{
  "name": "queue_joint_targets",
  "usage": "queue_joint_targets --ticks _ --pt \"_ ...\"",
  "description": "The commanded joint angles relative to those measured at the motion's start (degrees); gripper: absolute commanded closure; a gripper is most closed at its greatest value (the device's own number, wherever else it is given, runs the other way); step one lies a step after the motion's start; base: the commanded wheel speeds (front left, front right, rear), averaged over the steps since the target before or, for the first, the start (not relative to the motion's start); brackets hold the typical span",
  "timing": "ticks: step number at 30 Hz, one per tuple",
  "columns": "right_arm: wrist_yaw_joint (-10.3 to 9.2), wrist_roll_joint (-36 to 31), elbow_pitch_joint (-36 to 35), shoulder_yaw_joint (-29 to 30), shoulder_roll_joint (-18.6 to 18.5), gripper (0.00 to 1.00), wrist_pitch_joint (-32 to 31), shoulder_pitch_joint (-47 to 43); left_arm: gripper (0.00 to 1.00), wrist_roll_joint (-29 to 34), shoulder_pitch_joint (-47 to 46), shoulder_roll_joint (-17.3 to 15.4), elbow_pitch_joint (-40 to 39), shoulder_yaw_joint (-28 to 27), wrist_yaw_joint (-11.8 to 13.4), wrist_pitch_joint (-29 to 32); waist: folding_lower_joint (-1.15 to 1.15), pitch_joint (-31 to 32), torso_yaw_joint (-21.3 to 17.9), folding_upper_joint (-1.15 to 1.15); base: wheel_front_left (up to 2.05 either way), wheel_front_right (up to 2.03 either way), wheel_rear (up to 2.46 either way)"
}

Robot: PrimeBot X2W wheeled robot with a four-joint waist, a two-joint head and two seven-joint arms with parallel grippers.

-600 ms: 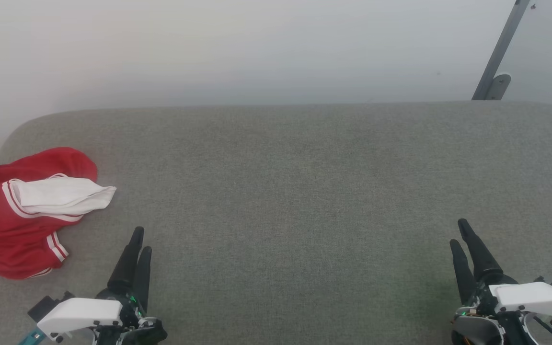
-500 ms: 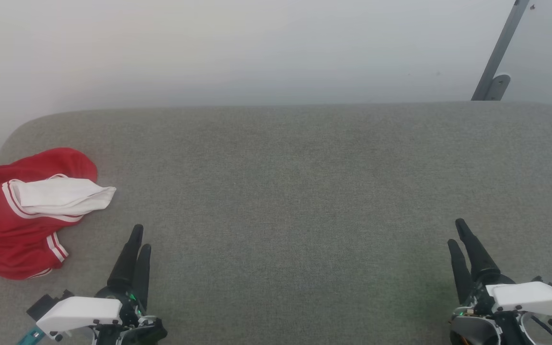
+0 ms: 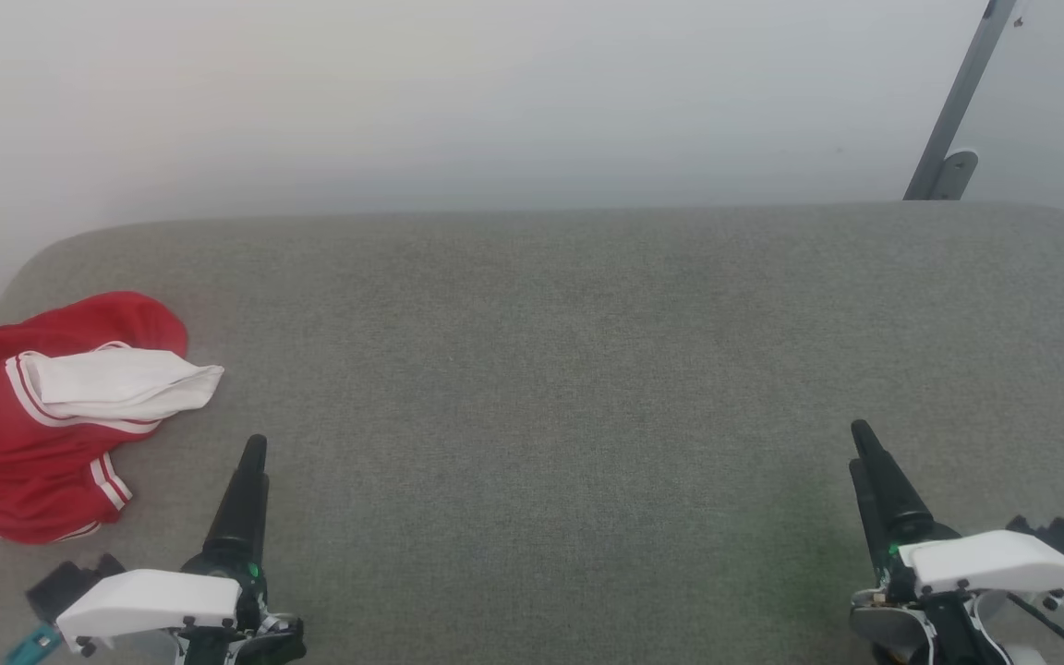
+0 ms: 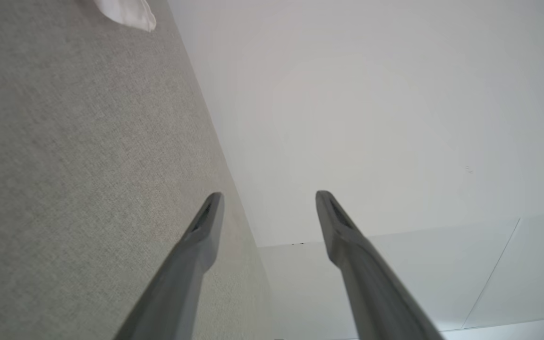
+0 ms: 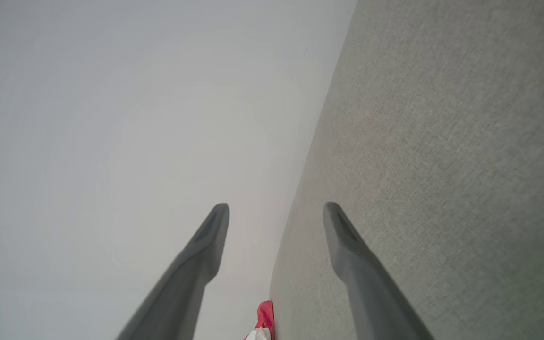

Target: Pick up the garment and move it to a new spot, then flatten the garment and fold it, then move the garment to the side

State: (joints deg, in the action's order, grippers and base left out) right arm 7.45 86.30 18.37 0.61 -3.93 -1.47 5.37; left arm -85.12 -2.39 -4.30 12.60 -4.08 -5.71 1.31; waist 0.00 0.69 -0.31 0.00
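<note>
Change: since half a second ago both your hands have rolled at the wrist, so in the head view each pair of fingers now lines up almost as one. The camera has tilted up slightly too.
Garment: the garment [image 3: 24,443] has not shifted on the table [image 3: 541,369]. It lies bunched at the left end, white cuff on top.
Left hand: your left hand [image 3: 253,448] is released, fingers spread, empty. The garment lies ahead and to its left, near but apart.
Right hand: your right hand [image 3: 860,443] is released and empty, well apart from the garment.
Meaning: pick-up not yet begun; you are probably only lining up.
</note>
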Motion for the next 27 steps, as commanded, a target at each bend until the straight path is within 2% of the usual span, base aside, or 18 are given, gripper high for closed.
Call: queue_joint_targets --ticks 1,9,20,27 --pt "0.02 -2.71 0.15 -1.05 -0.82 0.0 1.13 2.35 0.0 3.18 -0.38 -1.22 -1.37 0.48 0.8 -1.06 0.0 0.14 -0.05 0.0 0.0 0.0 0.0" --pt "0.02 -12.65 3.82 -2.53 -1.82 0.0 3.01 4.11 0.0 11.48 0.05 -3.27 -1.75 2.02 2.28 -2.94 0.0 0.55 -0.19 0.0 0.0 0.0 0.0" --pt "0.03 -32.39 8.4 -0.66 -1.5 0.0 4.97 6.45 0.0 26.87 0.15 -6.16 -2.09 3.86 4.33 -5.46 0.0 1.2 -0.36 0.0 0.0 0.0 0.0" --pt "0.03 -41.43 8.14 1.21 -0.67 0.0 4.96 6.57 0.0 34.26 -0.13 -7.37 -1.72 4.36 4.2 -6.76 0.0 1.47 -0.4 0.0 0.0 0.0 0.0"
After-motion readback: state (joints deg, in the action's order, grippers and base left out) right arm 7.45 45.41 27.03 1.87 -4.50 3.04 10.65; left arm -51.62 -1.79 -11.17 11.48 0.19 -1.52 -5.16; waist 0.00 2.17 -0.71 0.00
